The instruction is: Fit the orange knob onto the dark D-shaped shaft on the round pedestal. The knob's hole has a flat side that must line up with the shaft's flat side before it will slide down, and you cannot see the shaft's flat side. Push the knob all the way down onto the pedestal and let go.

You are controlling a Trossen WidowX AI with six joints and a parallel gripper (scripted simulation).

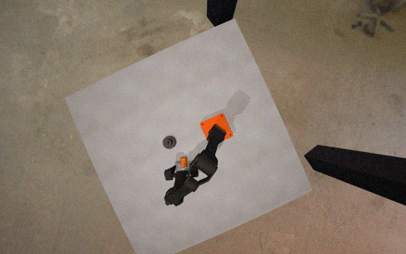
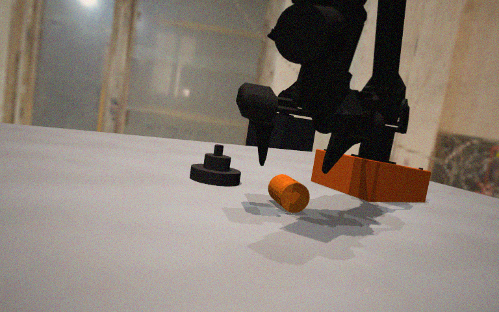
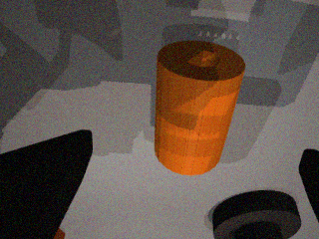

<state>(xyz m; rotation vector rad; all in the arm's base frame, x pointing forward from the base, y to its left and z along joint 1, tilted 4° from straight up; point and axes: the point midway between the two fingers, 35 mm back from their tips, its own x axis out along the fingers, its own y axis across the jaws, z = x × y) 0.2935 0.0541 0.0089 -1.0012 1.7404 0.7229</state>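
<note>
The orange knob (image 1: 183, 162) (image 2: 283, 189) (image 3: 191, 119) lies on its side on the table. One round end, facing the exterior camera, shows a lighter patch; the hole's flat side cannot be made out. The dark round pedestal (image 1: 165, 145) (image 2: 215, 177) (image 3: 256, 203) stands apart from the knob, with its bare shaft (image 2: 218, 149) upright on a smaller step. My gripper (image 1: 182, 171) (image 2: 293, 168) (image 3: 199, 150) is open and empty, pointing down above the knob, its fingertips higher than the knob. In the wrist view the knob shows between the two fingers, touching neither.
The arm's orange base block (image 1: 209, 123) (image 2: 397, 180) stands on the grey table (image 1: 149, 89) (image 2: 110, 238), to the right of the knob and pedestal. Black beams (image 1: 359, 170) lie beyond the table's edges. The arm's shadows fall around the knob.
</note>
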